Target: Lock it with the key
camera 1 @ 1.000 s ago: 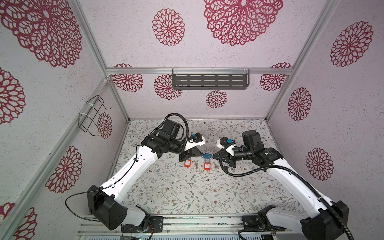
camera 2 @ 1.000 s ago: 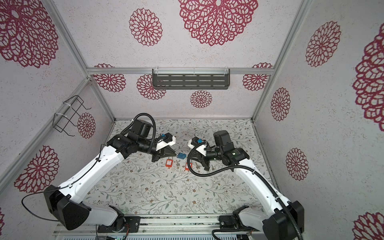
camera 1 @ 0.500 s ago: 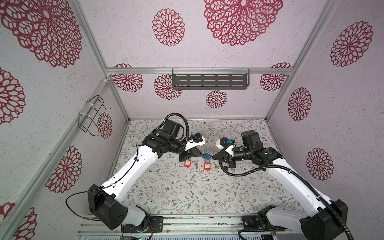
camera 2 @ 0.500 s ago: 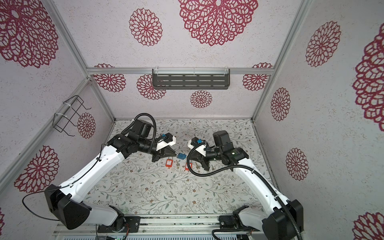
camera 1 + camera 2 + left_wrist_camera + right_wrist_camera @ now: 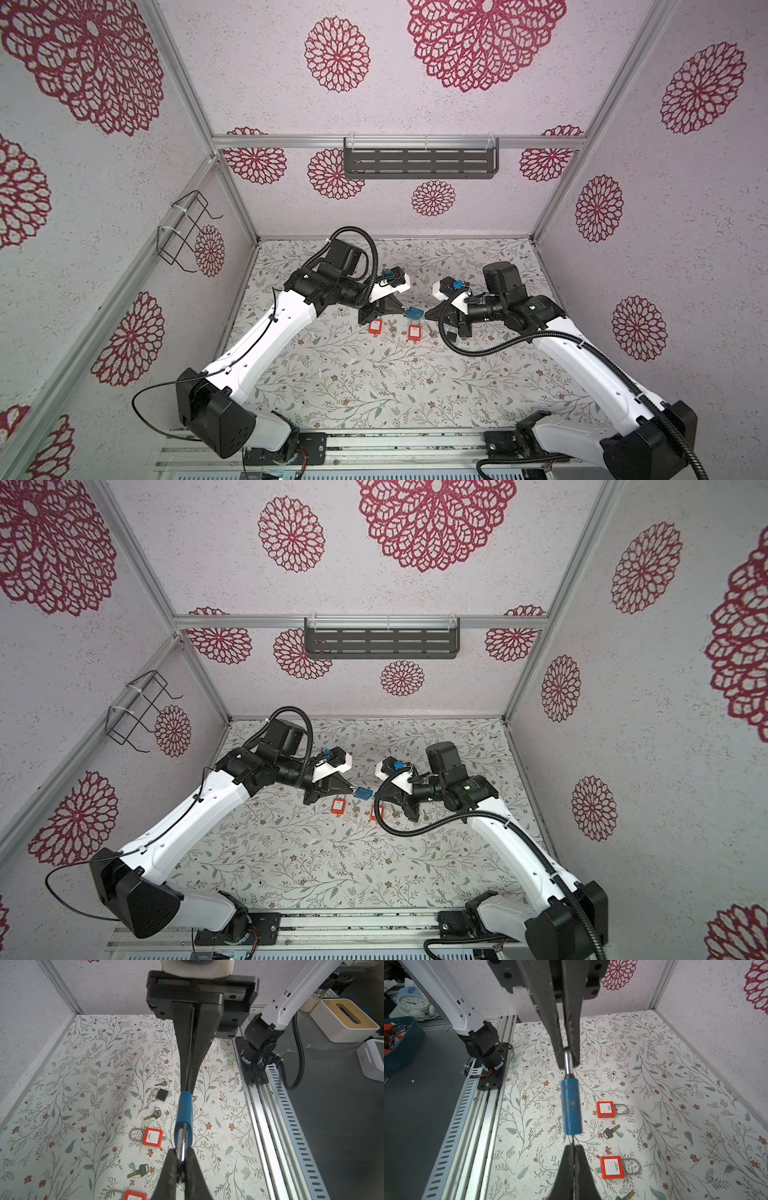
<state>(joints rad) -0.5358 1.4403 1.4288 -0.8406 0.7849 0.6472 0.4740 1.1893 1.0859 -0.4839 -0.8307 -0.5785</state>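
Note:
A blue padlock [image 5: 414, 312] hangs in the air above the middle of the floral table, held between my two grippers. My left gripper [image 5: 180, 1152] is shut on its silver shackle [image 5: 181, 1140], seen edge-on in the left wrist view. My right gripper [image 5: 573, 1146] is shut on the key [image 5: 572, 1140]. Only a thin metal sliver of the key shows, running into the underside of the padlock body [image 5: 571, 1107]. The key's head is hidden between the fingers. In both top views the left gripper [image 5: 352, 789] and right gripper [image 5: 376, 796] meet tip to tip at the padlock [image 5: 364, 793].
Two red padlocks [image 5: 375, 326] [image 5: 414, 332] lie on the table below the grippers, with loose keys [image 5: 392, 329] [image 5: 432, 331] beside them. A small black padlock [image 5: 161, 1094] and a black-headed key [image 5: 609, 1132] also lie there. Aluminium rails edge the table front.
The right gripper's jaws have closed the last bit onto the key. Both arms and the blue padlock have stayed almost where they were.

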